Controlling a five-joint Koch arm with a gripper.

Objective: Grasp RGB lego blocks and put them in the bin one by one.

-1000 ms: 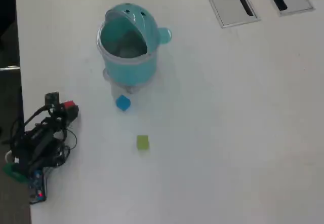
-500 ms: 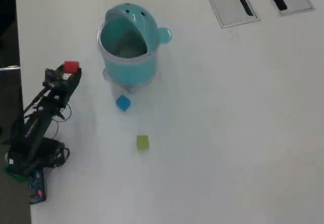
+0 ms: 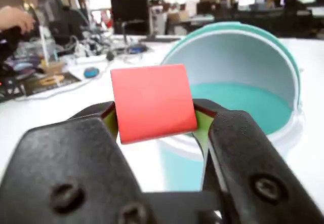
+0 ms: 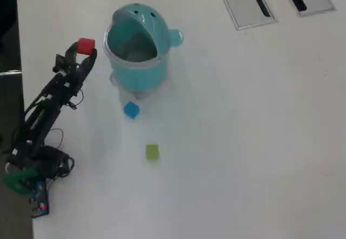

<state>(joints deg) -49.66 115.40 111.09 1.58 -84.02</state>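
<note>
The red block [image 3: 152, 102] is being pinched between the two black jaws of the gripper [image 3: 154, 117], one broad flat face turned to the wrist camera and slightly tilted, its top edge sloping a touch; being a cube, no long axis is shown. In the overhead view the red block [image 4: 85, 46] is being held up at the tip of the arm [image 4: 48, 106], just left of the teal bin [image 4: 138, 60], whose opening is being seen from above with its lid swung back toward the top of the picture and its side knob [image 4: 175, 35] pointing right. On the white table [image 4: 243, 141] the blue block [image 4: 131, 110] is lying just below the bin, and the yellow-green block [image 4: 152, 152] is lying farther down, apart from it. Two grey slotted panels [image 4: 246, 4] are being shown at the top right.
</note>
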